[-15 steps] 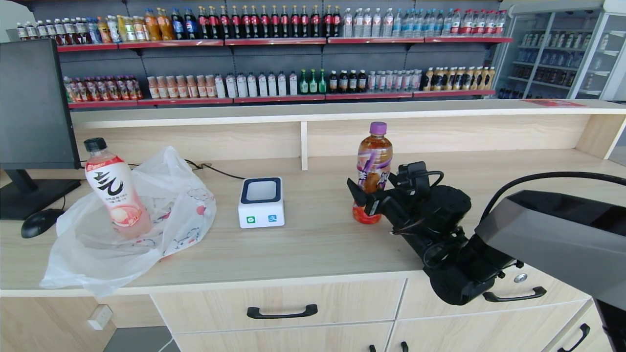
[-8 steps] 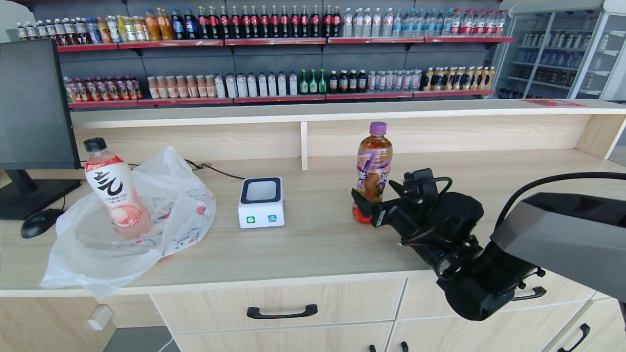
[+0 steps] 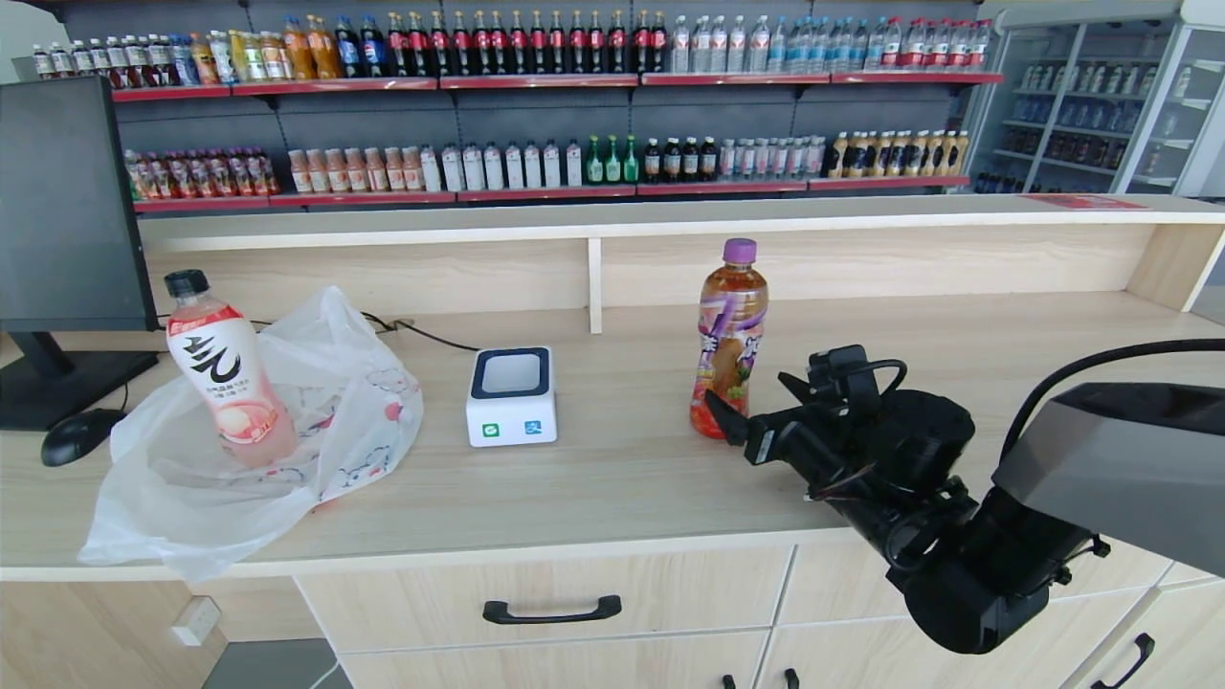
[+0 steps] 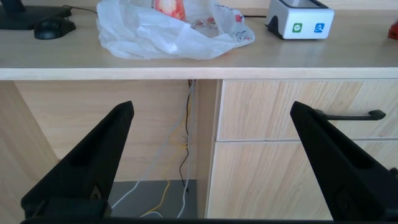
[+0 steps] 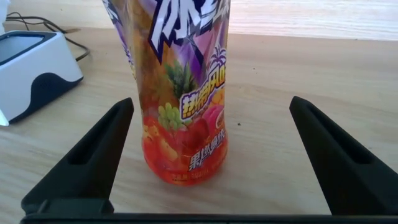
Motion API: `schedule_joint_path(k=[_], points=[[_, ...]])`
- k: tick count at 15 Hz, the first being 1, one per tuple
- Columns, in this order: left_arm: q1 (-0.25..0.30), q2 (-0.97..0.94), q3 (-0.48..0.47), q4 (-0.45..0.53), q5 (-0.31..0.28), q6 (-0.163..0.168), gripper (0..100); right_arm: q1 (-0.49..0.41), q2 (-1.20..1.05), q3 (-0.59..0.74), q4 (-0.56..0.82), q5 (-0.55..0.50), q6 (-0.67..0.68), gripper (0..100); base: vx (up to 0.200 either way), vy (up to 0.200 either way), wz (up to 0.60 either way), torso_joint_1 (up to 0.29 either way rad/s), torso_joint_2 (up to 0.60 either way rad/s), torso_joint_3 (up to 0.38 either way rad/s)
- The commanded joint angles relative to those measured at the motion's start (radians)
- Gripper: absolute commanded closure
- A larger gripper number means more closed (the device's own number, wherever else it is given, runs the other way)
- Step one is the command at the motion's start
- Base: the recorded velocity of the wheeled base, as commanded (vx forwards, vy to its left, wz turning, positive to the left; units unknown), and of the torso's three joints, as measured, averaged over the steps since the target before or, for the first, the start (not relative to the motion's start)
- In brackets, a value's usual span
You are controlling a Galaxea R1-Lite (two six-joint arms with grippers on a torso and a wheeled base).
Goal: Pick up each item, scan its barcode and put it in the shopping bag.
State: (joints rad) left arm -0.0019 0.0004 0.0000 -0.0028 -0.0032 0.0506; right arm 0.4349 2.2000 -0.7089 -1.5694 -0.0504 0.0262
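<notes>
An orange fruit-drink bottle (image 3: 730,335) with a purple cap stands upright on the wooden counter (image 3: 622,478), right of the white barcode scanner (image 3: 512,394). My right gripper (image 3: 751,394) is open, low over the counter just in front and to the right of that bottle. In the right wrist view the bottle (image 5: 183,106) stands ahead between the open fingers (image 5: 93,155) of the right gripper (image 5: 211,102), untouched. A pink bottle (image 3: 230,368) with a black cap leans in the white plastic shopping bag (image 3: 354,421) at the left. My left gripper (image 4: 211,106) is open below the counter edge, facing the drawers.
A monitor (image 3: 67,211) and a black mouse (image 3: 77,435) sit at the far left, and a cable (image 3: 421,335) runs behind the bag. A raised wooden ledge (image 3: 670,225) backs the counter. Drawers with black handles (image 3: 552,611) lie below. Drink shelves fill the background.
My right gripper has drawn back from the purple-capped bottle, toward the counter's front and right. The bottle, the bag and the scanner have stayed put.
</notes>
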Motion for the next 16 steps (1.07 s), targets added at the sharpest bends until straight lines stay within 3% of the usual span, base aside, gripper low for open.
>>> schedule_joint_path(k=[1,16], points=[[0.0,0.0,0.0,0.0,0.0,0.0,0,-0.004,-0.006,0.003,-0.001,0.0,0.0,0,0.0,0.0,0.0,0.0,0.0,0.0],[0.0,0.0,0.0,0.0,0.0,0.002,0,-0.062,-0.008,0.039,-0.001,-0.002,0.0,0,0.0,0.0,0.0,0.0,0.0,0.0]])
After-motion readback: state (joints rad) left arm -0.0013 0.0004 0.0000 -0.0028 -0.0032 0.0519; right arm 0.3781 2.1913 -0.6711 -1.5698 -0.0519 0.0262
